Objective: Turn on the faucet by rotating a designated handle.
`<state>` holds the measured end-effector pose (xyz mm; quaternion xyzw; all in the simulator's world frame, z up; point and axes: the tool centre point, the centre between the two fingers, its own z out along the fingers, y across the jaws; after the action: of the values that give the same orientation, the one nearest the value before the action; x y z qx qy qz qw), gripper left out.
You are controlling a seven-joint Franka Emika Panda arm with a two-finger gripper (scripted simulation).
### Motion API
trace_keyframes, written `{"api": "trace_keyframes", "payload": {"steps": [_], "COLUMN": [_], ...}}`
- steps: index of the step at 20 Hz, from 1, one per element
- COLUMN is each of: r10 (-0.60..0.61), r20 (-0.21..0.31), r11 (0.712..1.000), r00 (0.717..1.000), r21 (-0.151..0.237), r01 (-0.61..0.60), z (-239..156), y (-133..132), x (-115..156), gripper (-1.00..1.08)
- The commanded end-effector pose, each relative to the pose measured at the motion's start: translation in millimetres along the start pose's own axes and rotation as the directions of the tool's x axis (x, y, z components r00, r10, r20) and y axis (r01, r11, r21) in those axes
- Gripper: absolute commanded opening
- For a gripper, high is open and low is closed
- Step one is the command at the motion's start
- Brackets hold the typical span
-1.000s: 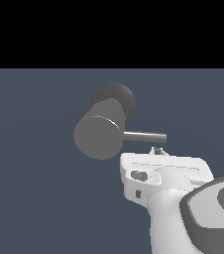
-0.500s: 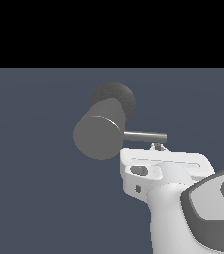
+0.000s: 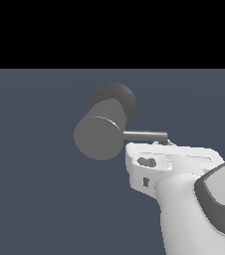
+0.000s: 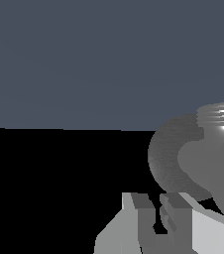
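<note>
Taking the faucet [image 3: 98,137] as the landmark, its flat round end faces the camera at the exterior view's left of the group, with the darker speckled base [image 3: 119,97] behind and above it. The handle [image 3: 144,135] juts sideways from the cylinder toward the exterior view's right, roughly level. At its far tip sits the gripper [image 3: 163,143], whose white body hides most of the fingers; only small dark tips show at the rod's end. In the wrist view the fingers [image 4: 142,218] stand close together with a narrow gap, but whether they clamp anything cannot be told. To turn the tap well, the arm should likely push near the rod's tip, sweeping in an arc around the cylinder's axis, staying in contact so the thin rod does not slip off.
</note>
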<state>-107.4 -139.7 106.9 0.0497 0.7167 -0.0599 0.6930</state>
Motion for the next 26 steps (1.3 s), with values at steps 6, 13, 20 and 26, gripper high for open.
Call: {"api": "trace_keyframes", "payload": {"steps": [6, 13, 20, 26], "r10": [-0.004, -0.002, 0.000, 0.001], "r20": [-0.009, 0.004, 0.015, 0.025], "r11": [1.000, 1.000, 1.000, 1.000], "r00": [1.000, 1.000, 1.000, 1.000], "r21": [0.006, -0.001, -0.008, -0.014], "r01": [0.004, 0.002, 0.000, -0.001], "z": [-1, -1, -1, -2], "y": [-5, 5, 14, 22], "x": [-9, -36, -62, -83], "gripper": [-1.00, -1.00, -1.00, -1.00]}}
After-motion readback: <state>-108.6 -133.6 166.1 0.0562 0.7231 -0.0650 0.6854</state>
